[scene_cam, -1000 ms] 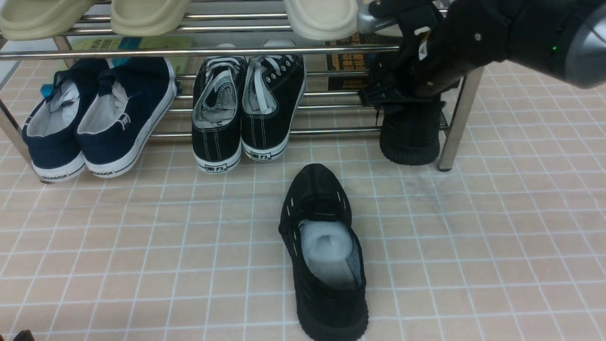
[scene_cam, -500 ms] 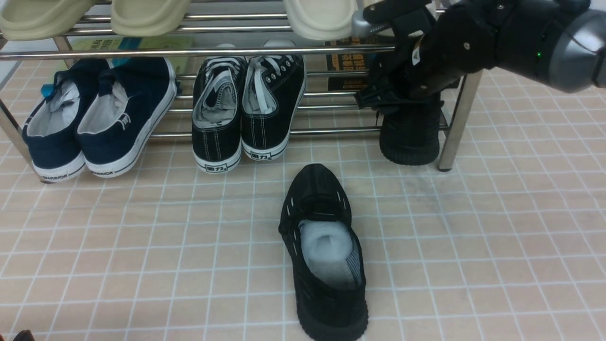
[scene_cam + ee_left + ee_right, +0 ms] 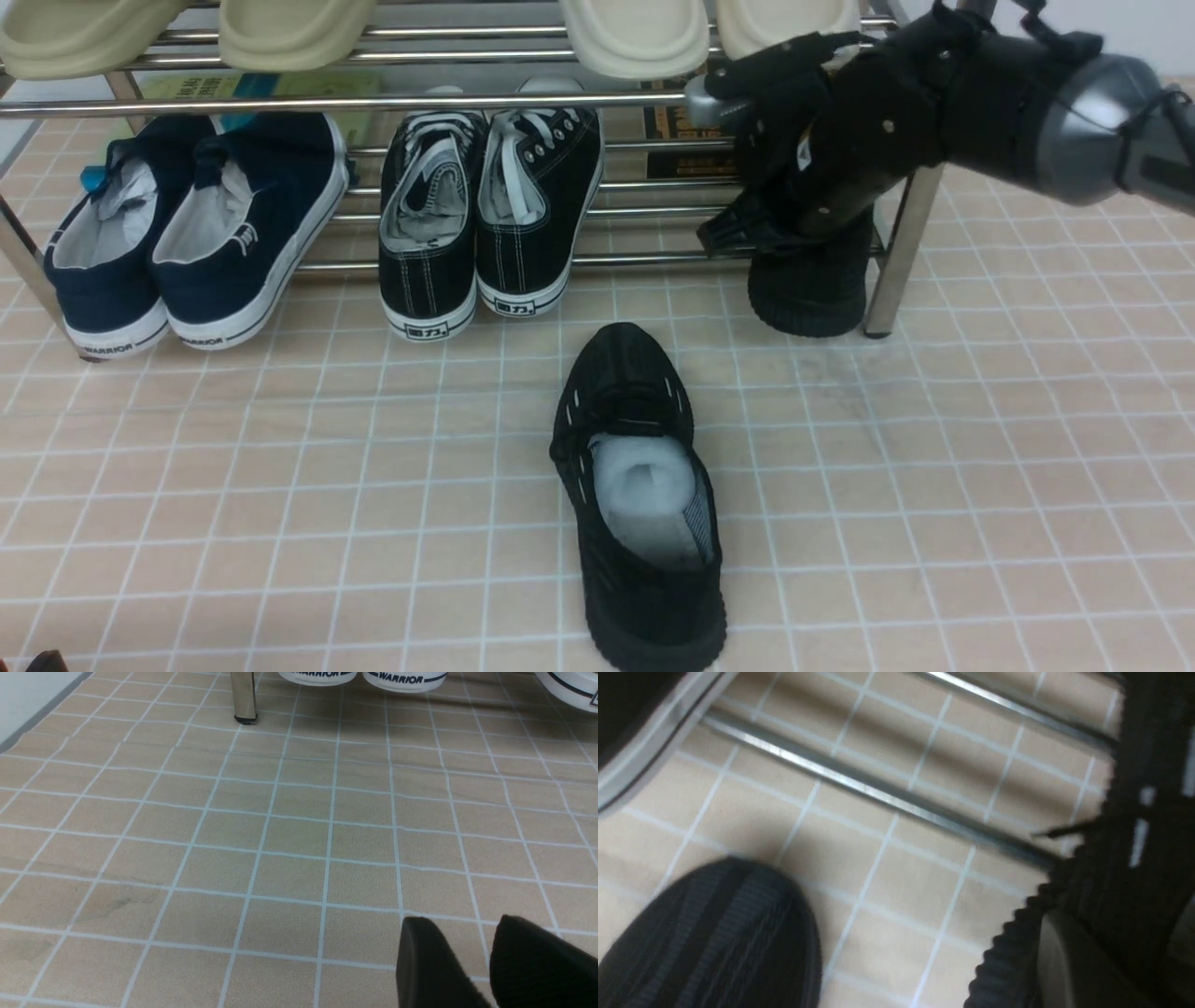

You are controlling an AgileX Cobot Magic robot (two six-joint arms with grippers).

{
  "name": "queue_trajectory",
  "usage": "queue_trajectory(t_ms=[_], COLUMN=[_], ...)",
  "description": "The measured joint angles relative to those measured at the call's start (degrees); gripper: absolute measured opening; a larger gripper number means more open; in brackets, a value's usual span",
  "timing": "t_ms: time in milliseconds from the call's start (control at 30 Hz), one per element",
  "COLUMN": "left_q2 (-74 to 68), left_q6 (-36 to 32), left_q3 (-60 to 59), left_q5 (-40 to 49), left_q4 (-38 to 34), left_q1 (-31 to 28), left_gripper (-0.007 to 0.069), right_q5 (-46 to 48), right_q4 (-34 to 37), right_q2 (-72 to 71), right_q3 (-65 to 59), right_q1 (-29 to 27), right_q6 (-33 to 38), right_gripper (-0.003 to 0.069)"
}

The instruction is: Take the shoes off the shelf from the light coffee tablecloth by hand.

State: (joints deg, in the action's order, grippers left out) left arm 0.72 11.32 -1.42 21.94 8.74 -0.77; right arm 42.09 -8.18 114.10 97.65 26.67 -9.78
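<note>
Shoes, black knit, one pair, split between two places.
Item 1, left gripper [image 3: 462,926]: low over the light coffee tablecloth [image 3: 280,467], tips close together with nothing between them. It is not fully closed.
Item 2, first shoe [image 3: 644,504]: flat on the cloth in front of the shelf [image 3: 653,259], toe toward the rack, pale stuffing showing, white dashes by the opening.
Item 3, right arm: reaches in from the right, wrist angled down under the upper tier.
Item 4, right gripper [image 3: 761,229]: clamped tight on the second shoe [image 3: 808,299], which is at the lower tier's right end, ribbed heel out past the front rail.
</note>
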Motion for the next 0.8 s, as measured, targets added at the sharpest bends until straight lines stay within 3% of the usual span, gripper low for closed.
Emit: queue_trajectory(t_ms=[133,433,800], left_q2=[0.00,0.00,0.00], left_q6=[0.00,0.00,0.00], left_q3=[0.00,0.00,0.00], left_q5=[0.00,0.00,0.00], left_q4=[0.00,0.00,0.00], left_q1=[0.00,0.00,0.00], left_gripper=[0.0239,0.0239,0.0239], right_q5=[6.73,28.94,28.70], right_q4=[3.49,16.93,19.75], right_q2=[-4.98,-15.34,-14.61], right_q3=[0.00,0.15,-8.11], right_q1=[0.00,0.00,4.04], right_q6=[1.08,15.15,17.11], right_gripper=[0.0001,0.0001,0.0008])
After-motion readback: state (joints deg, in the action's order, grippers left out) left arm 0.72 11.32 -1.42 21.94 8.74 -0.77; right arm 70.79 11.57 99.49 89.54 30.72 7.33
